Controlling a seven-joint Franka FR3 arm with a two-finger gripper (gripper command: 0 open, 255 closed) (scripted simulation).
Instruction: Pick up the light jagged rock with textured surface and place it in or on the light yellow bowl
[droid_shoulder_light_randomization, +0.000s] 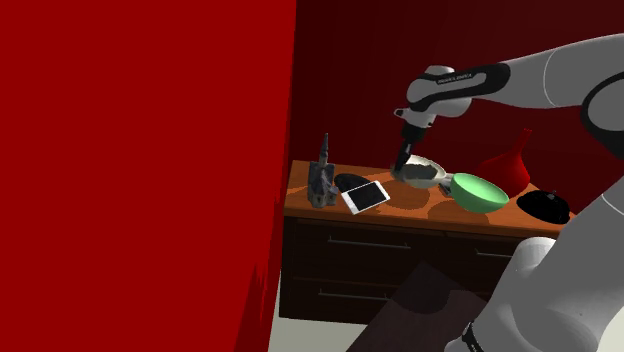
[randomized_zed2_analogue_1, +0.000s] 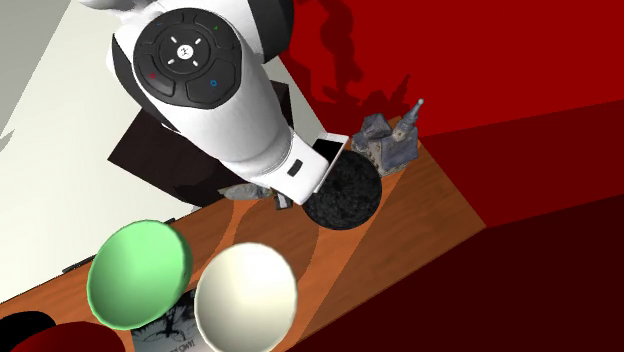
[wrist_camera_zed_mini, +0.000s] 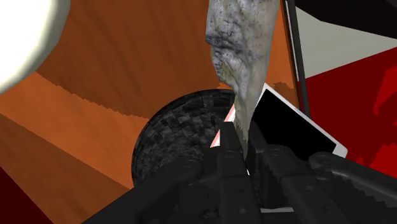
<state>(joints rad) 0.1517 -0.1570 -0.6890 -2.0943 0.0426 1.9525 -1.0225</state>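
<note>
My gripper is shut on the light grey jagged rock, which sticks out well past the fingertips. The rock hangs above the wooden dresser top, over the gap between a black disc and a phone. The pale cream bowl stands apart from the rock, off to one side. In the shoulder view the gripper hangs raised just beside the bowl. From above, the second exterior view has the cream bowl upright next to a green bowl, and my arm hides the hand.
A green bowl, a black rounded object and a red funnel shape stand beyond the cream bowl. A white phone, black disc and grey figurine sit toward the red wall. The dresser's front edge drops to drawers.
</note>
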